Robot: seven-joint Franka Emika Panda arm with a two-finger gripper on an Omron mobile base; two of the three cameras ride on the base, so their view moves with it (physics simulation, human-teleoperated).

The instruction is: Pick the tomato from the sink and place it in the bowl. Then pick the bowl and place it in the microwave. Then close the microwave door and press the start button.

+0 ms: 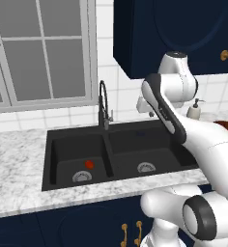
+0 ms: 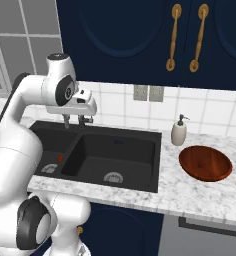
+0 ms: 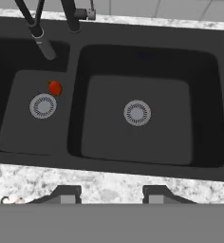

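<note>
- Flat, even rendered light in all three views; no single source is evident, and the window (image 1: 38, 53) is a dull grey rather than bright.
- The white arm (image 1: 183, 135) is softly shaded, darker on its undersides, without hard highlights.
- The sink (image 3: 147, 95) is matte black; its walls and floors nearly merge, with only faint tone steps marking the basin edges.
- The tomato (image 3: 55, 88) shows a small pale sheen, possibly a highlight.
- Marble counter (image 2: 190, 195) is bright with no cast shadows to speak of.
- Images are low-resolution and slightly soft; edges look jagged, with no lens bending at the borders.
</note>
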